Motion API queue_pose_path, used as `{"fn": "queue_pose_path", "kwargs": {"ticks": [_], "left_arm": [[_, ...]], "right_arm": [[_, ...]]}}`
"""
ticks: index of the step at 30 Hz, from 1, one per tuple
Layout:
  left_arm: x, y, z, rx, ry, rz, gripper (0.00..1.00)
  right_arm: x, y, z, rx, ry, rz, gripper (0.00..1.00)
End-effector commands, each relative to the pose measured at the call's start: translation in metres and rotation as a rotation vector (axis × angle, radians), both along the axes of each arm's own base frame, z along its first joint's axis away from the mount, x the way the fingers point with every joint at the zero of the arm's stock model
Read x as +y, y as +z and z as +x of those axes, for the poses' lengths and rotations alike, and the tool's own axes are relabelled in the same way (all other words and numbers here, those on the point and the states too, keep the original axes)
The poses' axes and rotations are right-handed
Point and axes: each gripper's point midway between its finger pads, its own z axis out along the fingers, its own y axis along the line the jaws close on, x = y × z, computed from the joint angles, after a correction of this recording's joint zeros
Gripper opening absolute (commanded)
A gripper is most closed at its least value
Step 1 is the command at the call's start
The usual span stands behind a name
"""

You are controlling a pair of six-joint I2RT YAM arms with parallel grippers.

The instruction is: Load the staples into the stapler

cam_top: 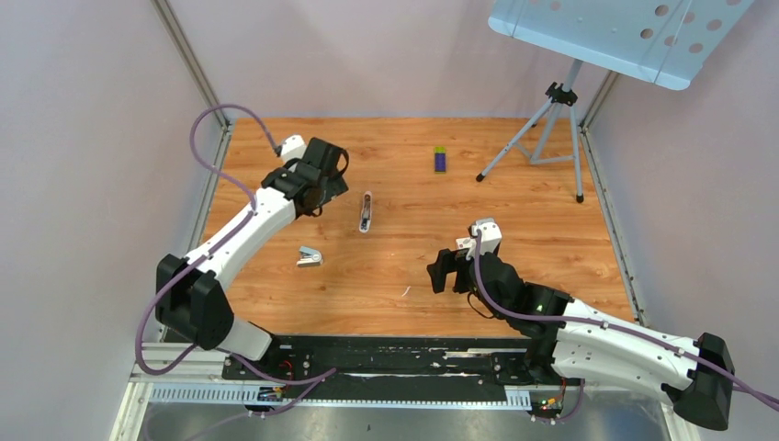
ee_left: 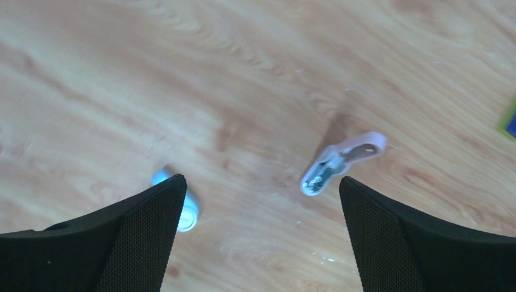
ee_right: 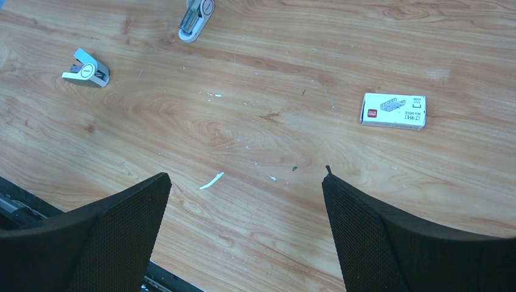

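The stapler (cam_top: 366,213) is a long pink-white body lying on the wooden table, and bright grey metal shows in its open channel (ee_left: 319,175). Whether that metal is the staples I cannot tell; no loose staples show. In the left wrist view the stapler (ee_left: 344,159) lies just beyond my left gripper's (ee_left: 261,182) right finger, clear of it. My left gripper (cam_top: 323,184) is open and holds nothing. My right gripper (cam_top: 443,272) hovers open over bare wood (ee_right: 246,176), with the stapler (ee_right: 196,15) far off at the top edge.
A small white-and-grey wedge-shaped object (cam_top: 310,258) (ee_right: 86,68) lies near the left arm, half hidden behind my left finger (ee_left: 182,210). A purple-and-green box (cam_top: 440,160) sits farther back, and a white box with a red end (ee_right: 393,111) shows in the right wrist view. A tripod (cam_top: 551,129) stands at the back right.
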Motion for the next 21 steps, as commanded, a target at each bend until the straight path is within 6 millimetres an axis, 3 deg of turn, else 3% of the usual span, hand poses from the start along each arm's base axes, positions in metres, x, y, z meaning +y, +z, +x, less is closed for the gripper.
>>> {"fn": "queue_pose_path", "kwargs": {"ticks": [1,5,14,21], "left_arm": [[0.04,-0.032,-0.036,0.046,0.335,-0.108,0.96],[0.052,-0.056,-0.057,0.052,0.448,-0.222,0.89],[0.064,-0.094,-0.071,0.054,0.585,-0.348,0.82],[0.058,-0.127,-0.073,0.081,0.607,-0.446,0.8]], "right_arm": [[-0.008,-0.007,0.002,-0.006,-0.022,-0.019,1.0],[-0.007,-0.006,0.003,-0.009,-0.019,-0.017,1.0],[-0.005,-0.004,0.002,-0.012,-0.01,-0.009,0.99],[-0.006,-0.001,0.003,-0.02,-0.01,-0.007,0.99]]}}
